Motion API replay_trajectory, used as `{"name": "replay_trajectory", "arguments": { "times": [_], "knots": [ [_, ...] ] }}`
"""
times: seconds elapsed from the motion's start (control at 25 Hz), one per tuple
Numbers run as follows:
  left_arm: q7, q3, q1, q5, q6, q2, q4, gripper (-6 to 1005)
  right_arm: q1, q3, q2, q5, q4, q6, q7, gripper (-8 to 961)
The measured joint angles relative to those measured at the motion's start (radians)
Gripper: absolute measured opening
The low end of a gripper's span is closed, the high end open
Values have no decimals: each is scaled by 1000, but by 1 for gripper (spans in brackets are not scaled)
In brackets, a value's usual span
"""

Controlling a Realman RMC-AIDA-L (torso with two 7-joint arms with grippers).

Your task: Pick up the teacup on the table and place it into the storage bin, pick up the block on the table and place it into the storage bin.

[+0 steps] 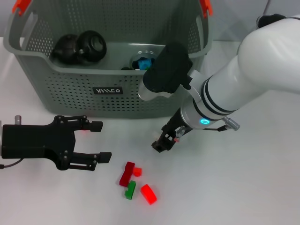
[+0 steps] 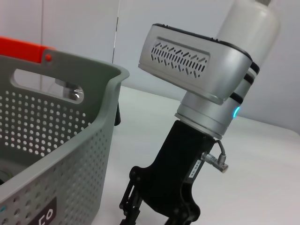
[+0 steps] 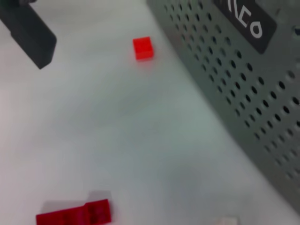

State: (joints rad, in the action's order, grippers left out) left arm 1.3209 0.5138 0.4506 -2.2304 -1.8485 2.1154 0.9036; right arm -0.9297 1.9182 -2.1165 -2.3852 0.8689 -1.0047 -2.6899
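The storage bin [image 1: 70, 89] stands at the back of the table; its wall fills one side of the right wrist view [image 3: 243, 79]. Two dark round objects [image 1: 77, 46] and something blue [image 1: 143, 62] lie inside it. No teacup shows on the table. Several blocks lie in front: a dark red one [image 1: 126, 173], a small red one [image 1: 137, 171], a green one [image 1: 130, 190] and a bright red one [image 1: 148, 194]. My right gripper [image 1: 161, 143] points down at the table just behind them. My left gripper [image 1: 99, 141] rests open and empty at the left, with a red cube [image 3: 142, 48] beside one finger.
The right arm's silver wrist [image 2: 197, 70] hangs close to the bin's front right corner [image 2: 115, 93]. Orange handle clips [image 1: 21, 5] sit on the bin's rim. White tabletop stretches to the right of the blocks.
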Motion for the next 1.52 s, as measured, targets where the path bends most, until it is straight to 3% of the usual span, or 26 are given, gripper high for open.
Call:
{"name": "replay_trajectory", "arguments": {
  "times": [0.2, 0.4, 0.84, 1.08, 1.28, 1.4, 1.52],
  "knots": [
    [0, 0, 0, 0, 1, 0, 0, 842, 0, 15, 0, 20, -18, 38, 2, 603],
    [0, 0, 0, 0, 5, 0, 0, 842, 0, 26, 1, 21, -30, 63, 3, 392],
    [-2, 0, -3, 0, 7, 0, 0, 842, -1, 53, 0, 34, -51, 89, 14, 395],
    [-2, 0, -3, 0, 7, 0, 0, 841, 1, 58, 0, 34, -53, 89, 11, 331],
    [-2, 0, -4, 0, 5, 0, 0, 841, 4, 57, 0, 34, -44, 79, 6, 223],
    [-2, -1, -4, 0, 0, 0, 0, 841, 20, 50, 7, 33, 0, 58, 5, 158],
    [-1, -5, -5, 0, -1, 0, 0, 841, 53, 25, 14, 25, 84, -2, 7, 158]
  ]
}}
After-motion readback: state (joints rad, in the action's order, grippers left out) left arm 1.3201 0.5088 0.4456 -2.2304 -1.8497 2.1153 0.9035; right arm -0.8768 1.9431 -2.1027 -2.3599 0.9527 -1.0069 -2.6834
